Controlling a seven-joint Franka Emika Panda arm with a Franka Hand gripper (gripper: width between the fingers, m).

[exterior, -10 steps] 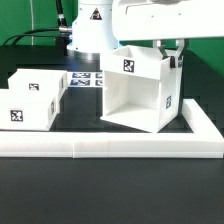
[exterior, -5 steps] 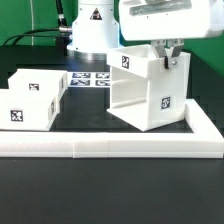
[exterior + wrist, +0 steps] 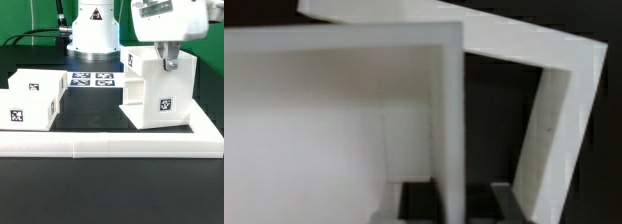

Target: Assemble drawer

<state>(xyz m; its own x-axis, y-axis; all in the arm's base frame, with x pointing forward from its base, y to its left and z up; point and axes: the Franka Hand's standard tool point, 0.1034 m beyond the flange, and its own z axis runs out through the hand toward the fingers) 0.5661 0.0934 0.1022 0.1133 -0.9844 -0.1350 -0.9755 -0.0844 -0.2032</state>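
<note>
Black surface (image 3: pixel 110 192) carries the housing (image 3: pixel 150 105), wall pinched in your claw (image 3: pixel 167 62): you seem to be positioning it; next, probably fetch the drawer (image 3: pixel 35 108).

White rounded arm base (image 3: pixel 95 35), black triangle logo (image 3: pixel 93 14); white boxy wrist casing (image 3: pixel 165 15); silver-grey fingers (image 3: pixel 169 60).

The tall white cube-shaped housing (image 3: pixel 158 100) looks like smooth, slightly glossy plastic, as does the small white open-topped drawer box (image 3: pixel 45 105). The black tabletop (image 3: pixel 110 195) is matt.

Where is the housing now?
On the exterior view's right: the housing sits by the white frame's corner, gripped at its top edge by the hand.
</note>
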